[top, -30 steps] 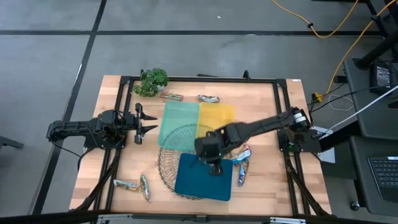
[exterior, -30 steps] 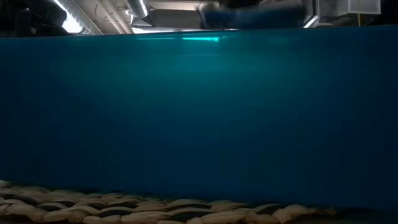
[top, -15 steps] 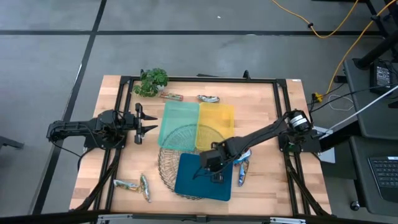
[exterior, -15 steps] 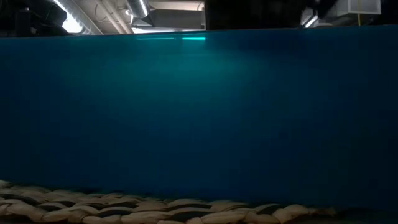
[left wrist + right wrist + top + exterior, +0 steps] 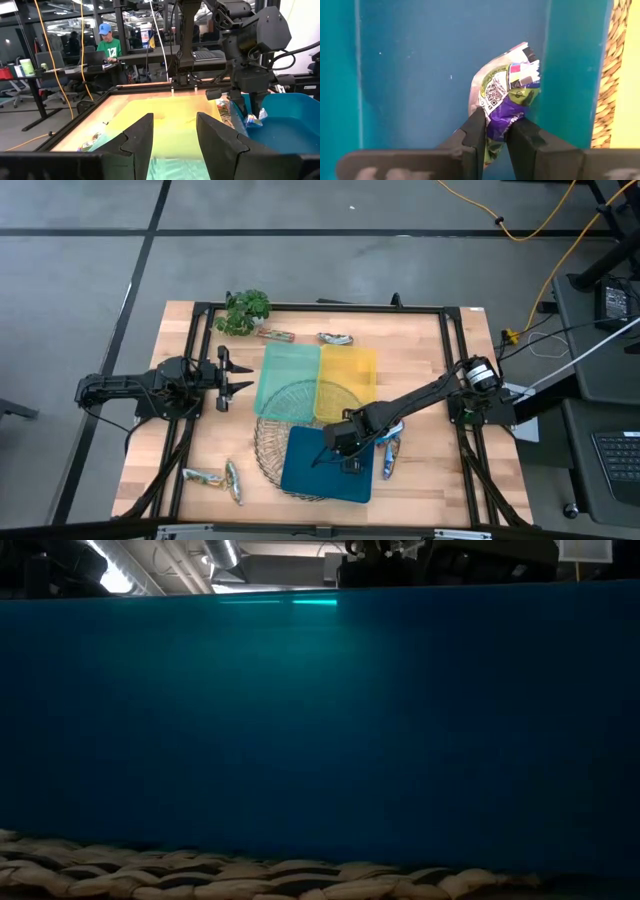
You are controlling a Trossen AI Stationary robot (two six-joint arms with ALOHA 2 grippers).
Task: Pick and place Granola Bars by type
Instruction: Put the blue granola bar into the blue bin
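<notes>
My right gripper (image 5: 345, 452) reaches from the table's right over the blue tray (image 5: 305, 470) and is shut on a granola bar (image 5: 506, 87) in a silver, green and purple wrapper. The left wrist view shows that gripper (image 5: 253, 111) with the bar (image 5: 253, 119) inside the blue tray's rim (image 5: 295, 100). My left gripper (image 5: 238, 375) waits open at the table's left. Other bars lie flat on the wood: two (image 5: 390, 452) right of the blue tray, two (image 5: 215, 478) near the left front, and two (image 5: 277, 335) (image 5: 335, 338) by the far edge. My right gripper pinches the bar between its two fingers (image 5: 475, 131) at one end of the wrapper (image 5: 501, 120), coming from above and pointing down. The bar hangs below the fingers over the blue tray's floor (image 5: 420, 75). Whether its free end (image 5: 524, 62) touches the floor, I cannot tell.
A green tray (image 5: 285, 375) and a yellow tray (image 5: 350, 370) sit side by side behind the blue tray, all on a wire basket (image 5: 265, 442). A small plant (image 5: 245, 310) stands at the far left corner. The blue tray's wall (image 5: 320, 730) fills the low view.
My right gripper has gone down and a little toward the table's near edge, carrying the bar from high above the trays into the blue tray. It stayed shut on the bar. Over the last half second it has barely moved.
</notes>
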